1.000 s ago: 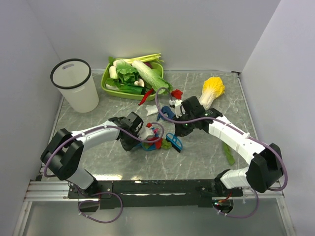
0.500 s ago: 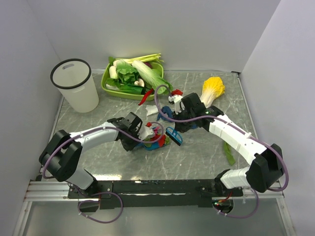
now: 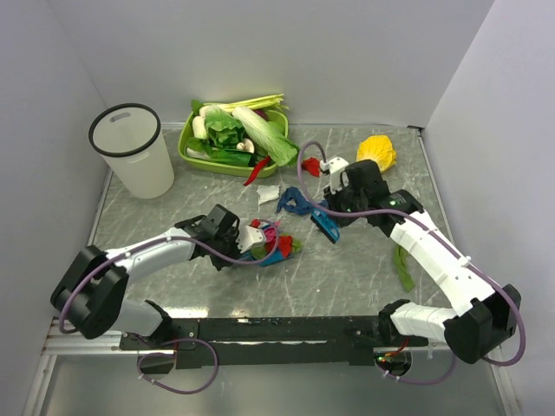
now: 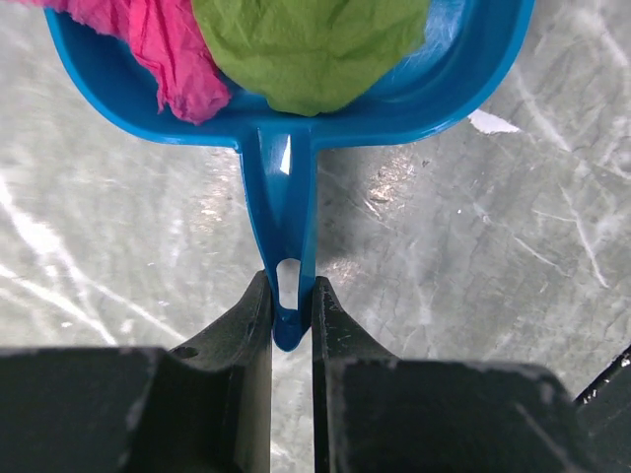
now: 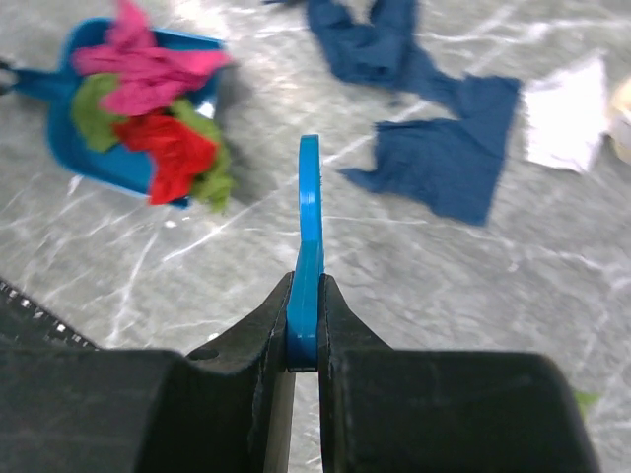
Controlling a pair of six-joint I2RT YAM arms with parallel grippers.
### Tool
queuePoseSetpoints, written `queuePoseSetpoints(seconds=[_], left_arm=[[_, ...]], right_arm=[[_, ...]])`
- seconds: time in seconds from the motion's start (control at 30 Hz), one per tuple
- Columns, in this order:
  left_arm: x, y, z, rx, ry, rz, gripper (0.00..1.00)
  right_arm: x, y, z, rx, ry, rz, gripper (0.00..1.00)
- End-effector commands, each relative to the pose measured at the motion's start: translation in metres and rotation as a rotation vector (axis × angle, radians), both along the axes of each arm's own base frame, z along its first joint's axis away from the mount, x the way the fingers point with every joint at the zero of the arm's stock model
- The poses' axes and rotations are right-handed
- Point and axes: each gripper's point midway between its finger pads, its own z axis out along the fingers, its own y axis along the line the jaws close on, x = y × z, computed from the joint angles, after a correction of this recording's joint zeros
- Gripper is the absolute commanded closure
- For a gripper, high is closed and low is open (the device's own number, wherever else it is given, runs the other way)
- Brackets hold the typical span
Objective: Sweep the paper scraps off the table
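Observation:
My left gripper (image 4: 292, 296) is shut on the handle of a blue dustpan (image 4: 473, 89). The pan rests on the table (image 3: 347, 277) left of centre, by that gripper (image 3: 236, 242). In it lie pink (image 4: 168, 49), green (image 4: 306, 39) and red (image 5: 173, 158) paper scraps. My right gripper (image 5: 305, 325) is shut on a flat blue brush (image 5: 311, 217), held above the table to the right of the dustpan (image 3: 276, 251). Dark blue scraps (image 5: 434, 168) and a white scrap (image 5: 564, 113) lie loose beyond the brush (image 3: 325, 225). A red scrap (image 3: 310, 165) sits behind my right gripper (image 3: 334, 211).
A white bin (image 3: 133, 149) stands at the back left. Beside it is a lime-green tray (image 3: 186, 143) of leafy vegetables. A yellow cabbage (image 3: 375, 149) lies at the back right, and a green leaf (image 3: 403, 267) under the right arm. White walls close three sides.
The right gripper has drawn the brush back and to the right, away from the dustpan. The left arm has shifted slightly, keeping the pan.

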Motion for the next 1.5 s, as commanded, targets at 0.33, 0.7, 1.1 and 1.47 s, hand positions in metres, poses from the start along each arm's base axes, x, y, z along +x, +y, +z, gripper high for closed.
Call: queuePoseSetpoints(seconds=[0.33, 0.7, 1.1, 1.47], left_arm=[[0.056, -0.061, 0.083, -0.359, -0.294, 0.012, 0.99], [0.054, -0.053, 0.115, -0.335, -0.273, 0.045, 0.99], [0.112, -0.005, 0.186, -0.409, -0.341, 0.320, 0.99], [0.165, 0.048, 0.266, -0.468, -0.526, 0.489, 0.99]], right_arm=[[0.023, -0.048, 0.003, 0.031, -0.014, -0.203, 1.00], [0.021, -0.059, -0.006, 0.070, -0.002, -0.259, 1.00], [0.025, -0.062, 0.005, 0.122, 0.002, -0.290, 1.00], [0.029, -0.056, 0.005, 0.167, 0.010, -0.287, 1.00]])
